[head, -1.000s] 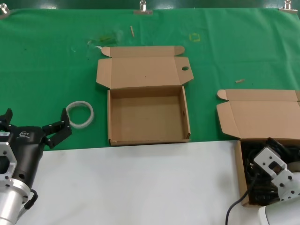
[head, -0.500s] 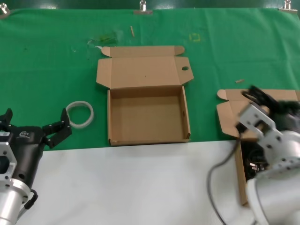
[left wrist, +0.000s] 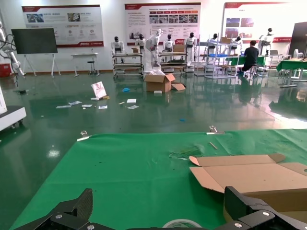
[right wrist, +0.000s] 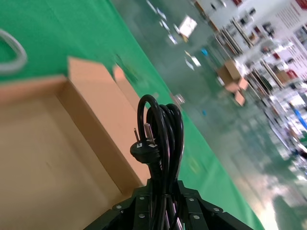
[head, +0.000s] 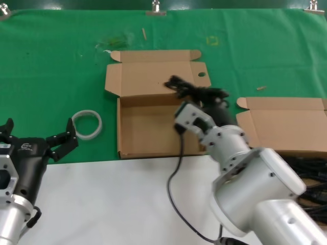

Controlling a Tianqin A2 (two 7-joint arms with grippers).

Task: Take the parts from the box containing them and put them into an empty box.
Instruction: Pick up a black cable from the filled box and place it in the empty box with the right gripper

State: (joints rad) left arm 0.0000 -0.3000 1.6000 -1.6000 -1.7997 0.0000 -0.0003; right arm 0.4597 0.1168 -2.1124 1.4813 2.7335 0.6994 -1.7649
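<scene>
While the left end effector (head: 37, 137) waits at the near left with fingers spread, the right end effector (head: 204, 97) is clamped on a black cord bundle (head: 190, 89) above the empty box (head: 159, 131); more cords (head: 311, 176) fill the right-hand box (head: 286, 125).

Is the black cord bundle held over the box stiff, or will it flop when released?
Probably floppy: the cord bundle is thin looped cable clamped by the right gripper. Its plug likely swings first. It should settle flat in the empty box, not roll.
</scene>
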